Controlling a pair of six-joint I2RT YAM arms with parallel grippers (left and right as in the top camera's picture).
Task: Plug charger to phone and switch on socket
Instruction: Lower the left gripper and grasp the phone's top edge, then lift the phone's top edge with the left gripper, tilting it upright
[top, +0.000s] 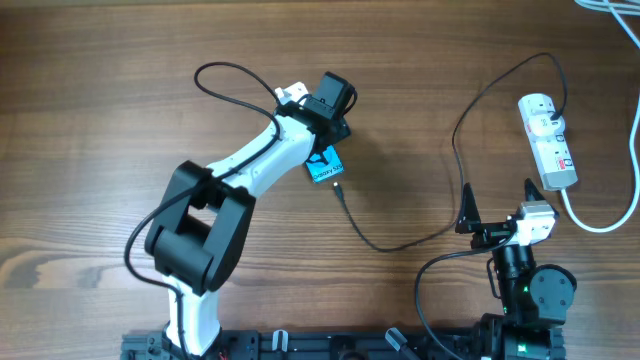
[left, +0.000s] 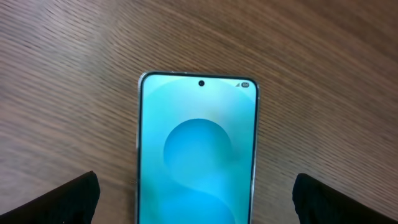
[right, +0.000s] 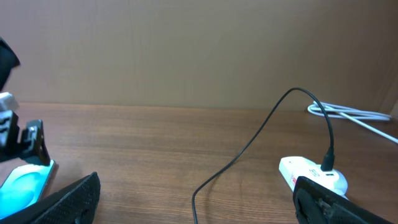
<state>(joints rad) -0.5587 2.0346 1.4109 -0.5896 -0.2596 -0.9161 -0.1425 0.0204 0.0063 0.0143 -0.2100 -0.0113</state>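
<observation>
The phone lies flat on the table with its cyan screen lit. It fills the middle of the left wrist view. My left gripper is open just above it, one finger on each side of the phone, not touching it. The charger is a thin black cable. Its plug tip lies on the table just off the phone's near end, apart from it. The cable runs to the white socket at the far right. My right gripper is open and empty, with the cable and the socket ahead of it.
A thicker white cable leaves the socket and loops off the right edge; it also shows in the right wrist view. The left arm's own black cable loops at the back left. The phone shows at the far left of the right wrist view.
</observation>
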